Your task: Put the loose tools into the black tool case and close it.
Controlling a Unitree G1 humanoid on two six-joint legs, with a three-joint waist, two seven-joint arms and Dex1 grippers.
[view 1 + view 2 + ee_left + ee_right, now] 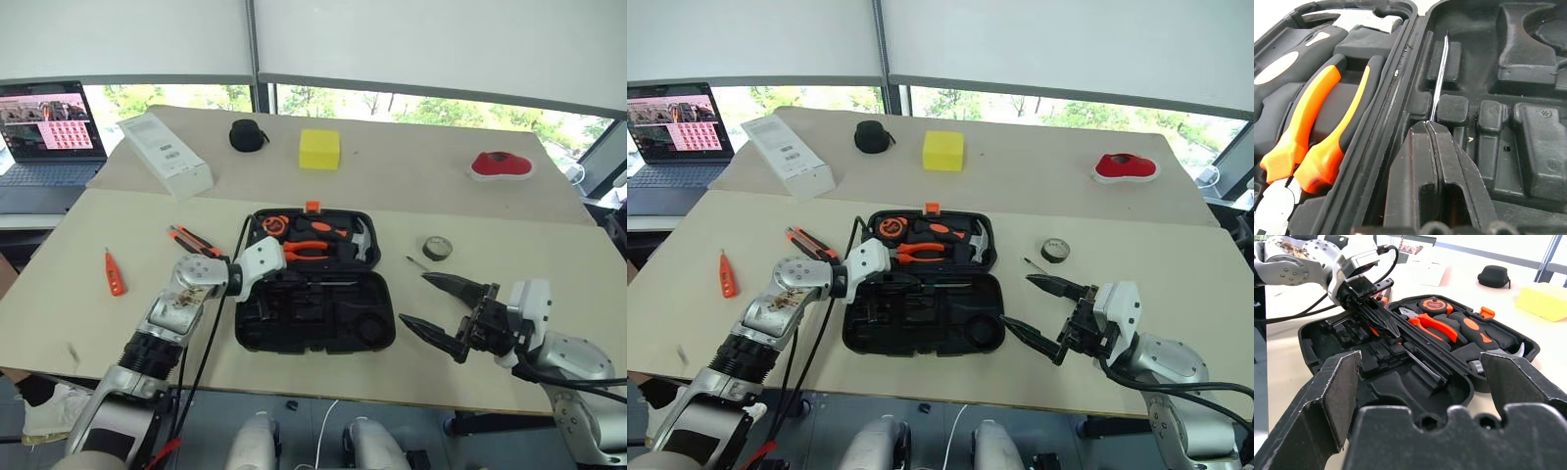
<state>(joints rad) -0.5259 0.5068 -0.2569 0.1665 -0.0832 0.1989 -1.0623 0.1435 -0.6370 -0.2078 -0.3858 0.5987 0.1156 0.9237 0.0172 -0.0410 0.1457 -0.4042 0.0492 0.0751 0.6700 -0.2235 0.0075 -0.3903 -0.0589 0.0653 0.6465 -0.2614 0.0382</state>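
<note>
While shut tight on the thin metal shaft of a long screwdriver, hangs low over the near half of the black tool case: left gripper in the head view. Could slip or land crooked, missing its slot, if let go too soon. Waits wide open, holding nothing, just right of the case: right gripper. Out on the tabletop: tape roll, utility knife, short tester screwdriver. Wrist view: shaft sticks out past the closed tips, along the case hinge.
</note>
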